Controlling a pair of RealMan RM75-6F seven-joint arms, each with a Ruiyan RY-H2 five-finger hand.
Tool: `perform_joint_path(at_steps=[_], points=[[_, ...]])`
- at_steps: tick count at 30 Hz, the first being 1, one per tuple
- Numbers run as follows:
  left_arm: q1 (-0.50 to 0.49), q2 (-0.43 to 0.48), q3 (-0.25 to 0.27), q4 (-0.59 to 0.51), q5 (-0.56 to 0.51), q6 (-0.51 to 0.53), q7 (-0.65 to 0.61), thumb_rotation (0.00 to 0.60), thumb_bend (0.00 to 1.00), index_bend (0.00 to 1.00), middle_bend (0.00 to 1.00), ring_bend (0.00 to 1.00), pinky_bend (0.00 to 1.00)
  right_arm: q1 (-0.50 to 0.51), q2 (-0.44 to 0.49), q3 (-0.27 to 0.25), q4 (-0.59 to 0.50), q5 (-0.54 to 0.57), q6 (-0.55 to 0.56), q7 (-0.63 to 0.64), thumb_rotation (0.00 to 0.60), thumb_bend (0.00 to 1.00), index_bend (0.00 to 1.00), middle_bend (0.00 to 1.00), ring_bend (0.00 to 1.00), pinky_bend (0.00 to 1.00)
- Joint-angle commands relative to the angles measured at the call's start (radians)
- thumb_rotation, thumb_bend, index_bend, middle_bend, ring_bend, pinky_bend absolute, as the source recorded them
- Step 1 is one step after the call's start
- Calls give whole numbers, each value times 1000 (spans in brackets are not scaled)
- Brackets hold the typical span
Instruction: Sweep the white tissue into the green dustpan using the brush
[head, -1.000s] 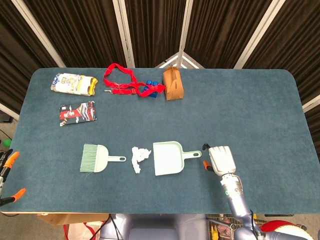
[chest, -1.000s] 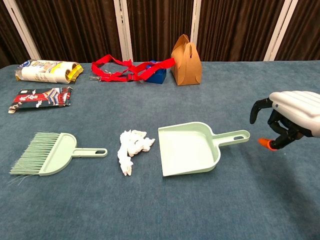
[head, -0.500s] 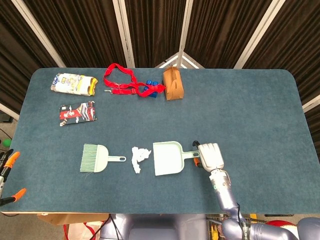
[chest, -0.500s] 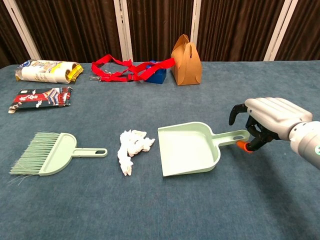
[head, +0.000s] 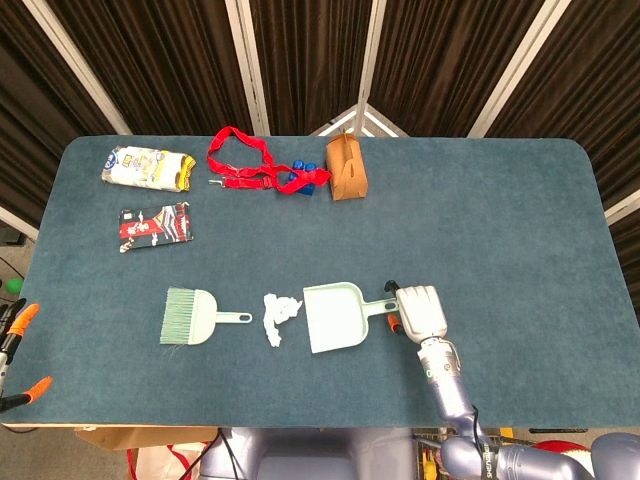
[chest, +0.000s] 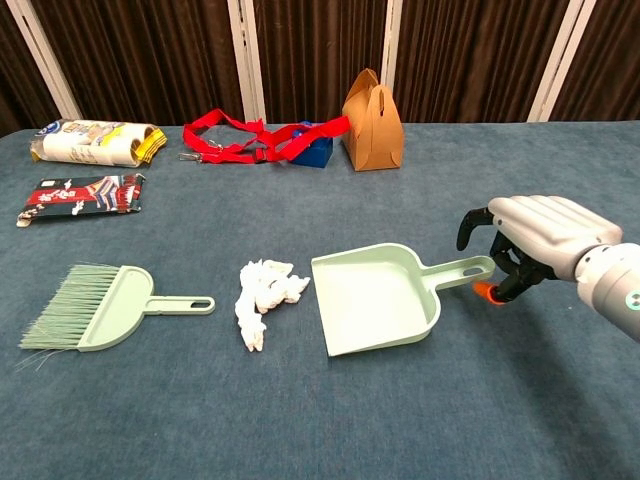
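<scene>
The white tissue (head: 278, 315) (chest: 262, 295) lies crumpled on the blue table, between the brush and the dustpan. To its left the pale green brush (head: 190, 317) (chest: 95, 315) lies flat, bristles pointing left, with nothing holding it. On the tissue's right the green dustpan (head: 335, 318) (chest: 375, 300) has its mouth turned toward the tissue. My right hand (head: 420, 312) (chest: 535, 235) hovers at the tip of the dustpan's handle. Its curled fingers touch the handle's end while the thumb stays low at its near side. My left hand shows only at the left edge of the head view.
At the back of the table lie a red strap (head: 240, 160), a blue item (head: 300, 178) and a brown paper bag (head: 346, 168). Two snack packets (head: 147, 167) (head: 155, 225) sit at the back left. My left hand's orange fingertips are at the left edge.
My right hand came in from the right to the dustpan's handle. In the last half second the dustpan slid slightly left toward the tissue.
</scene>
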Motion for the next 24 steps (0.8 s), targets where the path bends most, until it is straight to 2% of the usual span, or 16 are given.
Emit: perform_joint_path(at_steps=[1,6,9,13,17,24], points=[[0,0,0,0,-1,-1,-1,600,0,0,0,0,0,5,-8,2,6,5,-2,-5,600,340,360,878,883,881],[-1,0,0,-1,-2,-2,-3,600,0,0,0,0,0,13,-24,1,15,10,-5,-9,600,342,381,878,883,880],[-1,1,-1,-1,-2,-2,-4,600,0,0,0,0,0,17,-34,2,20,12,-4,-11,600,394,492,878,883,881],[-1,1,-1,0,-2,-2,-4,600,0,0,0,0,0,22,-40,6,26,19,-4,-17,600,473,590,878,883,881],[-1,3,1,0,0,-3,0,600,0,0,0,0,0,0,1,-13,-18,0,26,-17,600,507,623,878,883,881],[-12,12,5,-30,2,-25,13,600,0,0,0,0,0,-6,52,-20,-42,-6,39,-47,600,508,635,878,883,881]])
